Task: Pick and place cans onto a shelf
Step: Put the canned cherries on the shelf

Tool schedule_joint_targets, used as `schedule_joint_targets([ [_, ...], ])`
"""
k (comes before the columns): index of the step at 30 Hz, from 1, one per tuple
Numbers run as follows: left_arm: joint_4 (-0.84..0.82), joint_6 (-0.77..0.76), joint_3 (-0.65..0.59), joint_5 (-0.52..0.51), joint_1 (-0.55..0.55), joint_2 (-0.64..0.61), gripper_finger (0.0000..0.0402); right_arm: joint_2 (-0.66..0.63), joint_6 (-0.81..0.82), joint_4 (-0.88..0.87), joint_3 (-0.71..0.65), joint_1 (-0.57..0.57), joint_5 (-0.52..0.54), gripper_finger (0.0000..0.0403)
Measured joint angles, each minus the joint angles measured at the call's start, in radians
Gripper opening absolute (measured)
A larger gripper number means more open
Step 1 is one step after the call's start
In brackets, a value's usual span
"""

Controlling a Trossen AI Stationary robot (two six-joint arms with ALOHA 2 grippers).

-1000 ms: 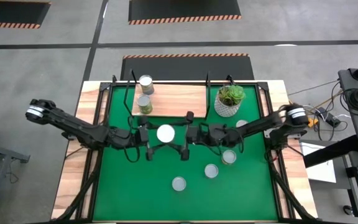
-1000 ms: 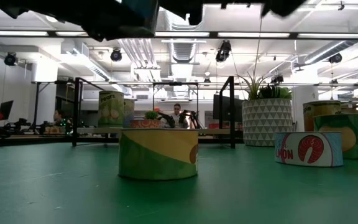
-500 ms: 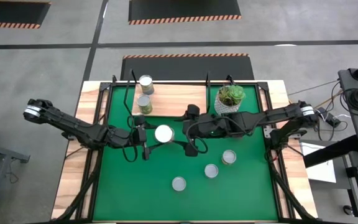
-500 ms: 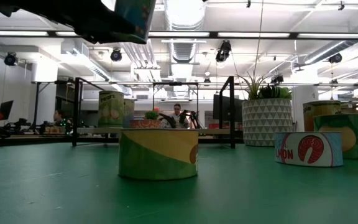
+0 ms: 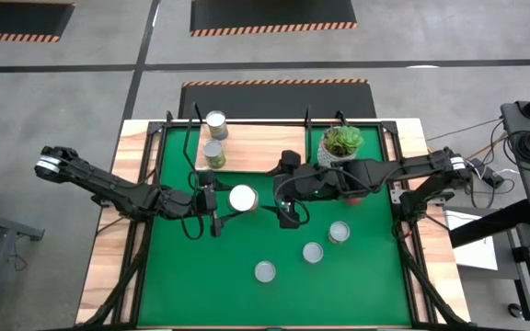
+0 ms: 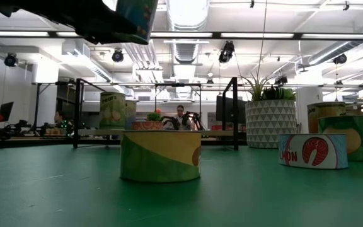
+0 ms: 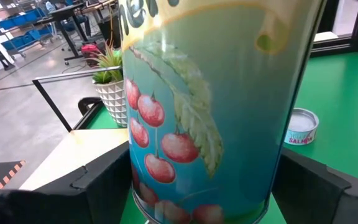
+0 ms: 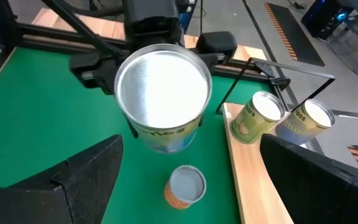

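Cans first: tall teal tin w/ cherry label & shiny silver top (image 5: 243, 197) hangs upright above the green mat (image 5: 201, 285), pinched in left claw (image 5: 229, 201), short of the flat light-wood board shelf on black wire frame (image 5: 260, 147). Two pale-green-label cans (image 5: 214, 138) already stand at shelf's left end. Key relation, as I judge it: held tin's long axis is vertical & the shelf lies straight ahead of it, away from the front edge of the surface, w/ bare board to the right of those two cans. Left arm has the load, so it's nearer.

Right of the tin: right claw (image 5: 290, 214) spread, empty, just beside it. White pot w/ green plant (image 5: 339, 147) sits on the mat just past shelf's right end; three low cans (image 5: 312, 252) remain on the mat.
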Motion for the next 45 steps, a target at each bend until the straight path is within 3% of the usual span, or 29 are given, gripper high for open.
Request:
schedule_joint_targets([
  [15,0.014,0.007,0.0,-0.003,0.001,0.003,0.0306,0.097,-0.032,0.047,0.003,0.016,0.008,0.0366],
  [28,0.022,0.015,0.0,-0.003,0.004,0.003,0.0306,0.256,0.016,0.028,0.224,-0.018,0.009,0.0364],
  [37,0.031,0.007,0.0,-0.004,0.005,0.003,0.0306,0.307,0.058,-0.087,0.334,-0.027,0.001,0.0302],
  [45,0.044,0.008,0.0,-0.002,0.004,-0.002,0.0333,0.303,0.13,-0.099,0.34,-0.03,0.0,0.0301],
])
